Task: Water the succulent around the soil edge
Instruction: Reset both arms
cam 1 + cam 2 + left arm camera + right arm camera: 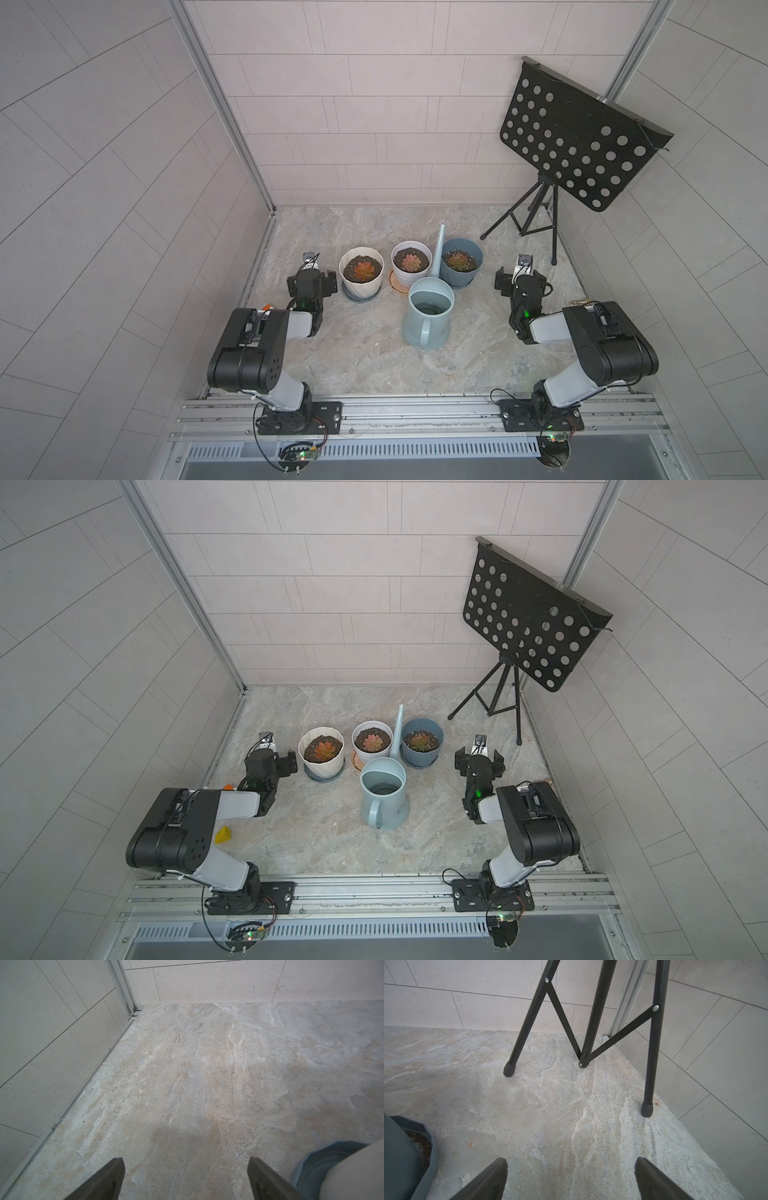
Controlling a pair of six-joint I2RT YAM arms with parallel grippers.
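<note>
Marble tabletop (374,357) bears watering can (436,328) and succulents (410,262); left tool (186,1160) and right tool (571,1160) hang released, empty.

Watering can (440,328) before middle pot (409,277) in row of three; music stand (582,137) behind, right.

Pale blue watering can (440,328) upright on stone table (365,353), water inside, handle near, spout running far between white pot (409,276) and blue pot (457,277). Cream pot (361,286) left of white pot. Each holds reddish succulent (411,262). Left gripper (311,279), right gripper (520,277) flank row, jaws spread, empty. Black music stand (577,141) far right.
</note>
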